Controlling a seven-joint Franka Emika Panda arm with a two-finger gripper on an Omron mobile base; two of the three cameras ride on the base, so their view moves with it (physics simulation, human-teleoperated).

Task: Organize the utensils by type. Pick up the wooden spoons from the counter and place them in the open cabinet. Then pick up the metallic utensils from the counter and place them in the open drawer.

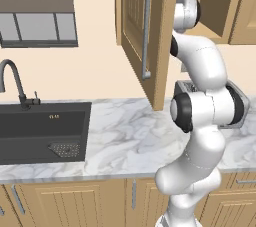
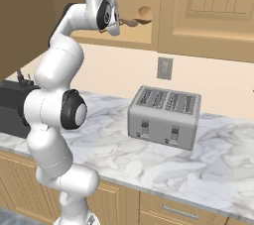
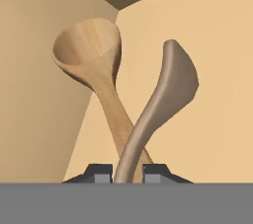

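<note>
Item: curved spoon, pale grey-brown wood, short, handle bent in an S.
Location: inside the cabinet, held up near its back corner; the handle end sits between the fingertips of the gripper.
Grip: fingers nearly closed, pinching that handle end; jaws narrow, with the handle filling the gap.
Companion: large spoon, tan, oval bowl, straight handle, also in the cabinet, crossing behind the curved one. Whether the 2 touch cannot be told.
Handling, judged: light, stiff, dry wood, not fragile and not slippery; a hold at the handle tip leaves the bowl end free to swing, so a mid-handle hold would steady it better. The curve may make it roll once set down.
Outside the cabinet: toaster on the counter below; sink further left of the cabinet door.
</note>
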